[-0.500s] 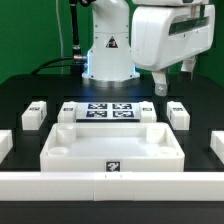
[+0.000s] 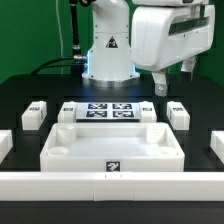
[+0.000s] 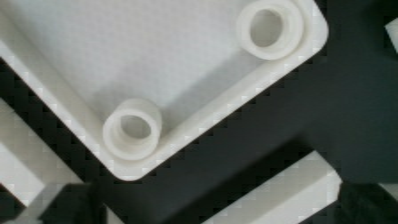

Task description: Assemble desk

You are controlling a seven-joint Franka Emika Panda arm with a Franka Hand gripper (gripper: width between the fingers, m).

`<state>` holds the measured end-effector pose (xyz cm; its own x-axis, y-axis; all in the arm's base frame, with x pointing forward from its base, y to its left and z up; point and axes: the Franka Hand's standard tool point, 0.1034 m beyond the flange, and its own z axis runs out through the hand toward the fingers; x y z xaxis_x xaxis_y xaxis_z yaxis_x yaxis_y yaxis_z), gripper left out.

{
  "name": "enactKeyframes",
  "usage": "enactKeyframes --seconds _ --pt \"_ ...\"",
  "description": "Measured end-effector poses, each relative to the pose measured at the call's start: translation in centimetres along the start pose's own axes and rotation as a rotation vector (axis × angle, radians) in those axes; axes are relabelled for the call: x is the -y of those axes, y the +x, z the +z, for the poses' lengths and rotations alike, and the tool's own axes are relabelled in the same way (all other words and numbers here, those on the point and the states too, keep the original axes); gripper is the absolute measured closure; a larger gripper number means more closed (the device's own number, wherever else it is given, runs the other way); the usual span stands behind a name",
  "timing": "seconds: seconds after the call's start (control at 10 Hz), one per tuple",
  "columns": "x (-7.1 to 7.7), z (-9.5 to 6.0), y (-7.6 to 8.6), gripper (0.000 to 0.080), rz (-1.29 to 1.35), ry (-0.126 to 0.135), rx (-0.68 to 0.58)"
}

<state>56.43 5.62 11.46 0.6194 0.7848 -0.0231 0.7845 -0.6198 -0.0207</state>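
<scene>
The desk top (image 2: 112,150), a white tray with a raised rim and corner sockets, lies in the middle of the black table. White block legs lie around it: one on the exterior view's left (image 2: 36,113), one on the right (image 2: 180,115), and one more at each far edge (image 2: 4,146) (image 2: 217,146). My gripper (image 2: 161,86) hangs open and empty above the tray's rear right corner. The wrist view looks down on that desk top (image 3: 196,75), showing two corners and two round sockets (image 3: 134,126) (image 3: 270,28). Nothing sits between the jaws.
The marker board (image 2: 108,111) lies flat behind the tray, in front of the robot's base (image 2: 108,55). A long white rail (image 2: 112,186) runs along the table's front edge. In the wrist view a white strip (image 3: 294,188) crosses the black table beside one of the tray's corners.
</scene>
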Motion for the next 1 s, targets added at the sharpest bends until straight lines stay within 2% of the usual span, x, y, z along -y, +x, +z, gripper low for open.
enactKeyframes --seconds 0.3,0.4,0.5,0.7,1.0 --pt "0.0 0.0 -0.1 0.015 -0.035 0.001 0.001" --pt "0.1 0.1 -1.4 0.015 -0.186 0.006 0.008" --pt "-0.1 0.2 -3.4 0.015 -0.404 0.017 0.015" --pt "-1.6 0.3 -5.6 0.015 -0.604 0.019 0.011" --pt "-1.4 0.5 -5.5 0.015 -0.624 0.023 0.01"
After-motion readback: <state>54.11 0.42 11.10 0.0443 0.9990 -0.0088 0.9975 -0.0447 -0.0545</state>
